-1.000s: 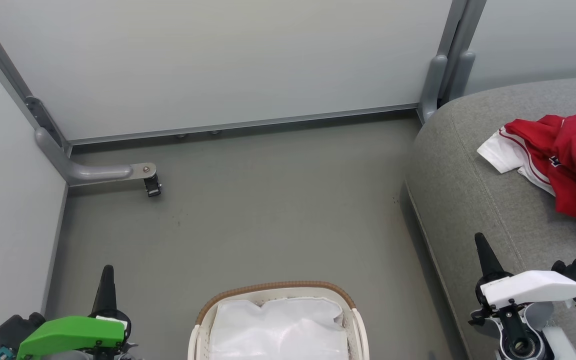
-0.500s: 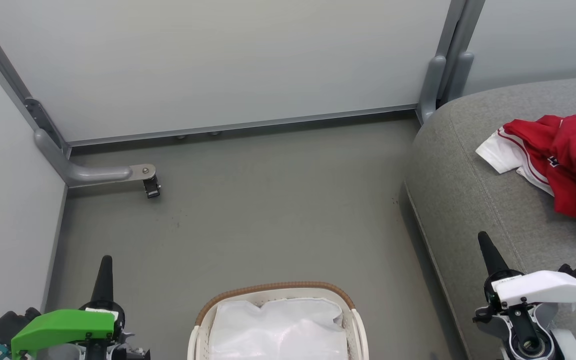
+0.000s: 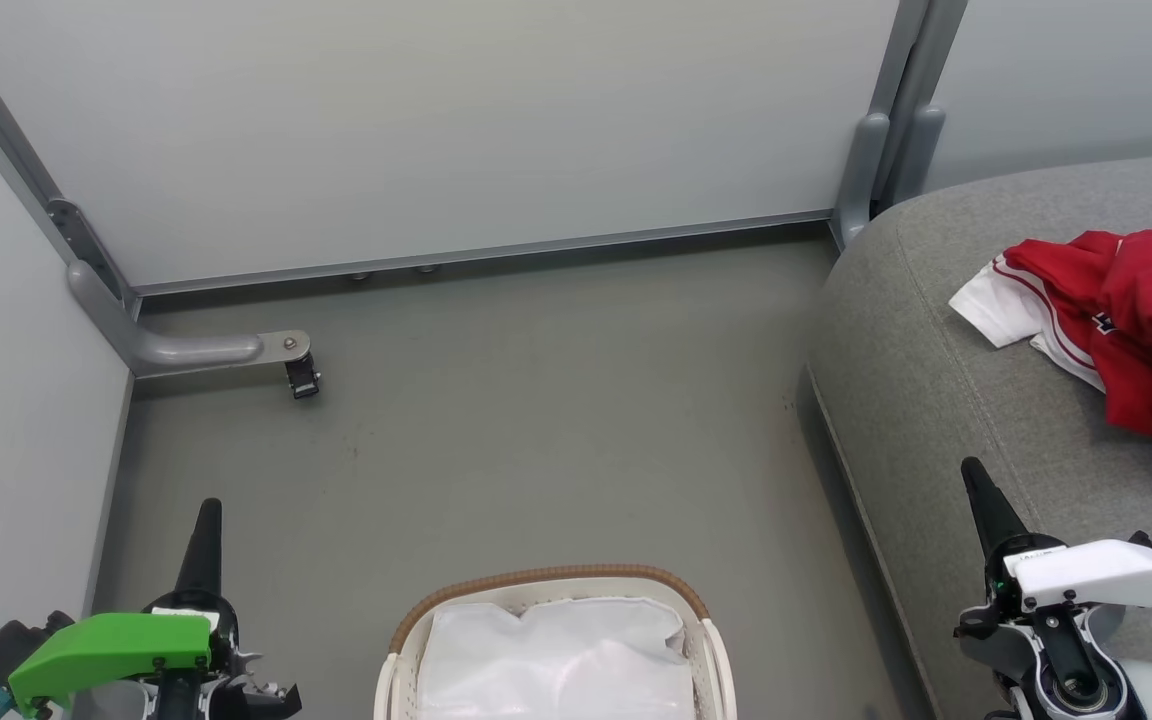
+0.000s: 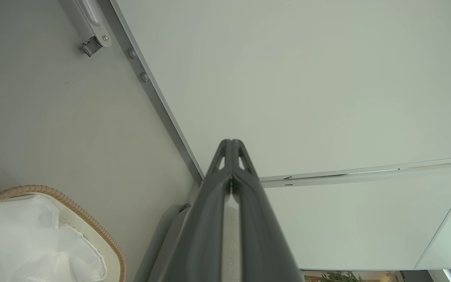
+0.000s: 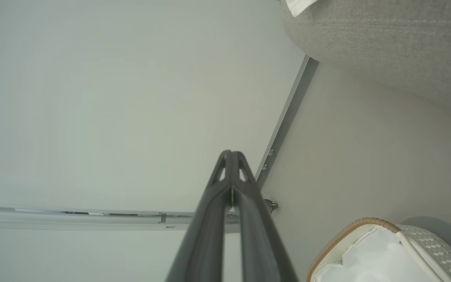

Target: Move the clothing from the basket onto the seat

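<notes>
— So, what has changed around the soft red clothing (image 3: 1131, 320), that crumpled heap with a white, red-striped sleeve?

— Nothing on the heap itself. It lies on the large grey fabric-upholstered seat (image 3: 946, 400) just as it did a second ago, ahead of the right pincer (image 3: 972, 470) and off to its right, well apart from the fingertips. It is the arms that have shifted: both have risen slightly in the head view, the left pincer (image 3: 209, 507) more plainly.

— Is either one holding anything?

— No. Each is clenched on nothing. Both wrist views show the dark fingers pressed together at the tips with no cloth between.

— And the oval white perforated plastic basket with the tan woven rim (image 3: 556, 572)?

— It sits between the two pincers, behind their fingertips. The part in view shows its white fabric liner (image 3: 556, 650) and no red, though the near end is cut off by the picture's edge. I judge that the transfer is done and the arms are drawing back to rest.

— Which way does the heap point?

— Its long axis runs slantwise. The white sleeve (image 3: 991, 310) is the end nearest the seat's rounded edge, and it points across toward the left pincer's side. The red bulk trails the other way, further to the right pincer's right and a little closer in, until the view's right edge cuts it off.
</notes>
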